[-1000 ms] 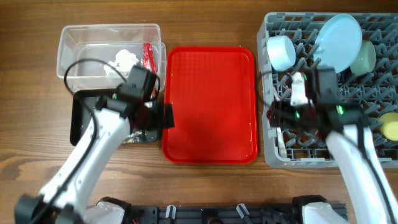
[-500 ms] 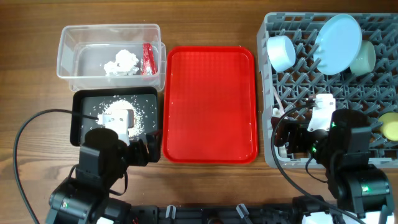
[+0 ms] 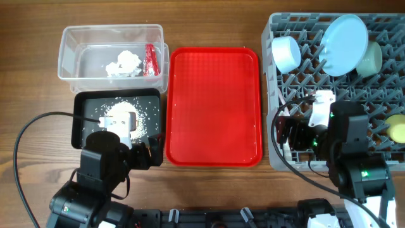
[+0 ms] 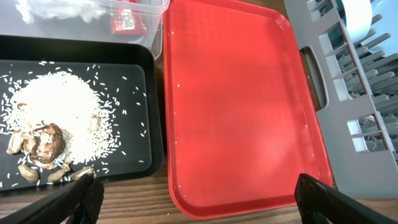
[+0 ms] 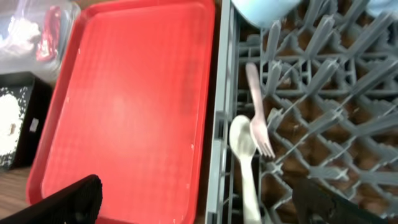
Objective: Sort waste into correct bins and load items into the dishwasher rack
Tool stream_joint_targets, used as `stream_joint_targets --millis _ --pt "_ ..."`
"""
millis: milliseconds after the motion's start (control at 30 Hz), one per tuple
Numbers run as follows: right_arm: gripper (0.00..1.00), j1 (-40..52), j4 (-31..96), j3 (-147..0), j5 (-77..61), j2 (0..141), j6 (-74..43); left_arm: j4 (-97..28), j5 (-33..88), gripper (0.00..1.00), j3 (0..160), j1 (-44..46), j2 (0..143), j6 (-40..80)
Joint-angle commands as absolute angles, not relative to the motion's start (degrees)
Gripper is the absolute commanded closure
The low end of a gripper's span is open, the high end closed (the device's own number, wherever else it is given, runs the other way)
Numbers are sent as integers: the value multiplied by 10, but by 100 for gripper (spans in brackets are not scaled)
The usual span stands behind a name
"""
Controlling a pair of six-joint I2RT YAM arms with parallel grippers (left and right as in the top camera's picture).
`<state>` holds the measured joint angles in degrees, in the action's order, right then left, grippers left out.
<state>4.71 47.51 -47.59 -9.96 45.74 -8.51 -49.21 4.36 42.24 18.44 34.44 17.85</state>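
**A:** What surface carries everything?

**B:** A brown wooden table (image 3: 209, 25), seen from above, with its grain running left to right.

**A:** What sits directly on it?

**B:** Four containers. At the far left is a clear plastic tub (image 3: 111, 28). Just nearer the robot is a black tray (image 3: 79, 120), and their edges meet. In the middle lies a red serving tray (image 3: 215, 101), just beside both. On the right stands a grey dishwasher rack (image 3: 297, 25), the largest of the four, cut off by the picture's right edge.

**A:** Does the rack touch the red tray?

**B:** No. A narrow strip of wood shows between them.
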Motion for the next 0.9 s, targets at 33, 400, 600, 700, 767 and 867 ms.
stream_joint_targets --millis 33,400,600,700,767,867 --pt "0 46 322 -387 -86 358 -59 -491 36 0 417 186 343 167" --pt "0 46 -174 -9 -30 46 -43 -491 36 0 417 186 343 167" --pt "0 45 -102 -3 -20 2 78 -491 36 0 417 186 343 167" --pt "0 45 -7 -3 -53 2 118 -491 36 0 417 186 343 167" --pt "0 45 -3 -3 -54 2 105 -491 36 0 417 186 343 167" --pt "0 45 -3 -3 -54 2 105 -491 36 0 417 186 343 167"
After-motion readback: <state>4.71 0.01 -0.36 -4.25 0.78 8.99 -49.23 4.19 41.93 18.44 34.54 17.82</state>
